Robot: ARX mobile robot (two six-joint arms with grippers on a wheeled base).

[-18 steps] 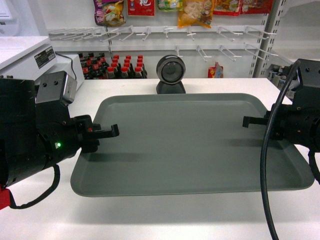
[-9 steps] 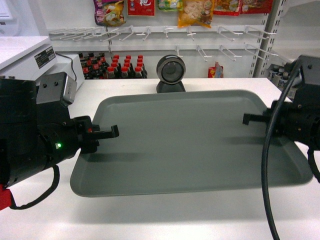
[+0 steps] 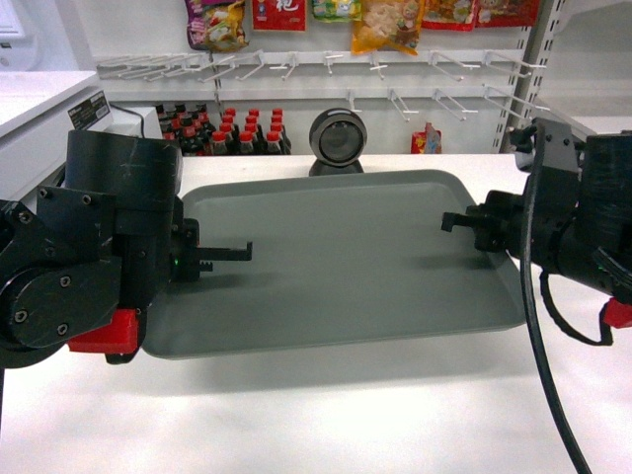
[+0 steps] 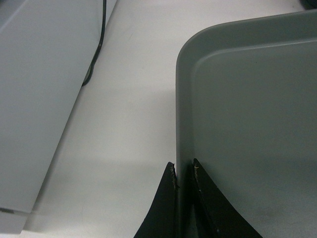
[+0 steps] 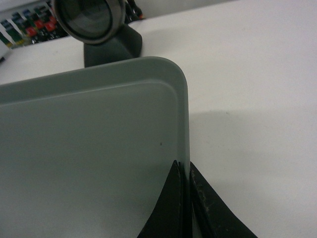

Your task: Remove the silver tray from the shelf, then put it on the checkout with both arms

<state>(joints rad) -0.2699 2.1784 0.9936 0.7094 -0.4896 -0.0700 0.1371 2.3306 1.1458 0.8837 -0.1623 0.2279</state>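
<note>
The silver tray (image 3: pixel 336 267) hangs level a little above the white checkout (image 3: pixel 316 420) and casts a shadow on it. Its far edge lies close to the black scanner (image 3: pixel 337 143). My left gripper (image 3: pixel 229 254) is shut on the tray's left rim. In the left wrist view its jaws (image 4: pixel 184 171) pinch that rim (image 4: pixel 183 109) from both sides. My right gripper (image 3: pixel 459 221) is shut on the right rim, and the right wrist view shows its jaws (image 5: pixel 187 171) clamped on the rim (image 5: pixel 184 114). The shelf is in view.
The round-faced scanner (image 5: pixel 94 20) stands just beyond the middle of the tray's far edge. A white machine (image 4: pixel 39 99) with a black cable (image 4: pixel 96 49) sits left of the tray. Red-capped bottles (image 3: pixel 227 128) and hooks with snack packets (image 3: pixel 385 25) line the back wall.
The tray has moved away from me toward the scanner, carried by both grippers. Both arms have swung inward and fill more of the head view.
</note>
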